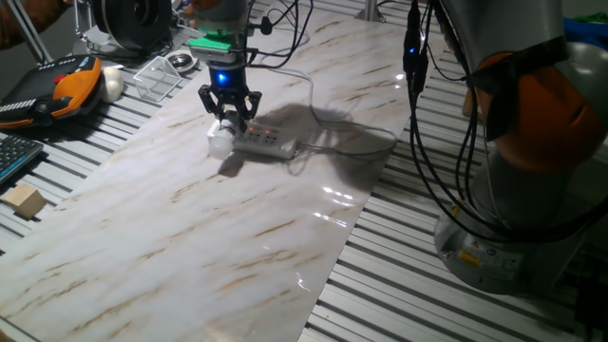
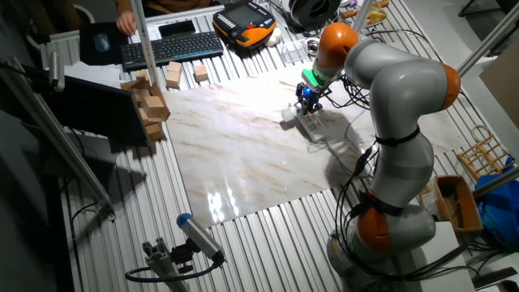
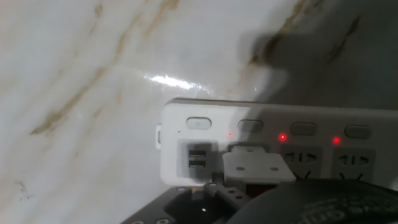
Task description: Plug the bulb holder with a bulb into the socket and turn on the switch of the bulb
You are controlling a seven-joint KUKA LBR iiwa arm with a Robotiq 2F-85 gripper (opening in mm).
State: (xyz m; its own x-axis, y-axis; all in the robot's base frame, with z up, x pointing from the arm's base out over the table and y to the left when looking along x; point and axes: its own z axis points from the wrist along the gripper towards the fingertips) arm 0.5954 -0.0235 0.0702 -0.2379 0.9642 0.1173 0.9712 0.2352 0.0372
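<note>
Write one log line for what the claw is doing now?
claw: over socket end | bulb holder: at socket | grip: unclear

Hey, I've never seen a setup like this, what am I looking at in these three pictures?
It is a grey and orange robot arm working at a marble-patterned table. Two pictures come from cameras fixed at different sides of the table; the third comes from a camera on the arm's hand, looking down. Its tool hangs right over a long white power strip with small red lights. At the strip's end sits a small white bulb on a boxy plug. Whether the tool grips it is unclear.
</note>
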